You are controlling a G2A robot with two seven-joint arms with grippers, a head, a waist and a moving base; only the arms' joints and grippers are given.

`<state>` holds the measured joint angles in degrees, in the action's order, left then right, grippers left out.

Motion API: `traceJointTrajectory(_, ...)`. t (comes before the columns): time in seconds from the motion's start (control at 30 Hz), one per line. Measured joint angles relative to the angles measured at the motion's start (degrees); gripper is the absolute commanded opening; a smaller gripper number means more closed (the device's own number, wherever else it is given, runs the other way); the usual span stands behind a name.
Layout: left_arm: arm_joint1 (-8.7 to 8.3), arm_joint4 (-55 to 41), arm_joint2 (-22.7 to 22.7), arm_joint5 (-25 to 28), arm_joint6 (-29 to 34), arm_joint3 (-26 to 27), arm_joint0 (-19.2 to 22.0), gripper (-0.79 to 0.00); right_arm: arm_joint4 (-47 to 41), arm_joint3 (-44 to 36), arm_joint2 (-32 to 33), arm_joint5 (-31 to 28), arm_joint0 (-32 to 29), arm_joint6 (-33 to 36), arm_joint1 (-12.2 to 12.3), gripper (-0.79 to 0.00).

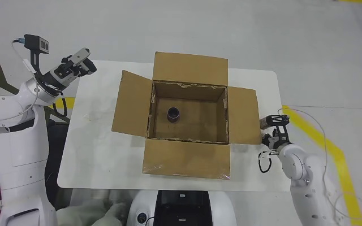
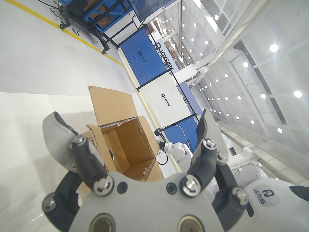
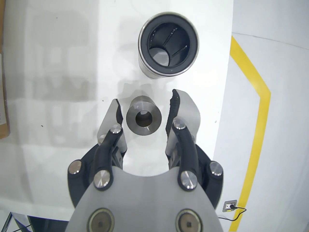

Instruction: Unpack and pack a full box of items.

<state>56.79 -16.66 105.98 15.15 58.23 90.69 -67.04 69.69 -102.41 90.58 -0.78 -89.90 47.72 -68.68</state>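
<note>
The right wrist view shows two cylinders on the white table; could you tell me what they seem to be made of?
The small thick-walled grey cylinder looks like metal, probably steel: dull brushed end face. The larger silvery cylinder seems a shiny metal shell around a matte black liner, possibly plastic.

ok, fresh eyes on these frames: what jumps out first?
The open cardboard box sits in the middle of the table, with a single dark cylinder on its floor. At the table's right edge the right gripper is open astride a small steel sleeve, with a larger black-lined bearing standing just past it. The left gripper is open, up near the table's far left corner.
</note>
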Motion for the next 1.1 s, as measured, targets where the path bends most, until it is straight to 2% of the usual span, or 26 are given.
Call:
traceJointTrajectory(0.23,0.00,0.00,0.00,0.00,0.00,0.00,0.00,0.000,3.47,-6.45,1.37,0.61,-0.89,0.49,0.32,-0.222)
traceJointTrajectory(0.6,0.00,0.00,0.00,0.00,0.00,0.00,0.00,0.000,4.99,-14.45,1.03,1.24,2.87,0.07,0.34,-0.219)
traceJointTrajectory(0.87,0.00,0.00,0.00,0.00,0.00,0.00,0.00,0.000,-1.93,-17.55,-2.47,0.38,6.97,0.02,-0.12,-0.200)
traceJointTrajectory(1.03,0.00,0.00,0.00,0.00,0.00,0.00,0.00,0.000,-6.64,-19.17,-6.04,2.53,9.84,2.91,-0.58,-0.256)
traceJointTrajectory(1.1,0.00,0.00,0.00,0.00,0.00,0.00,0.00,0.000,-8.69,-19.57,-8.04,2.91,11.29,3.93,-0.79,-0.249)
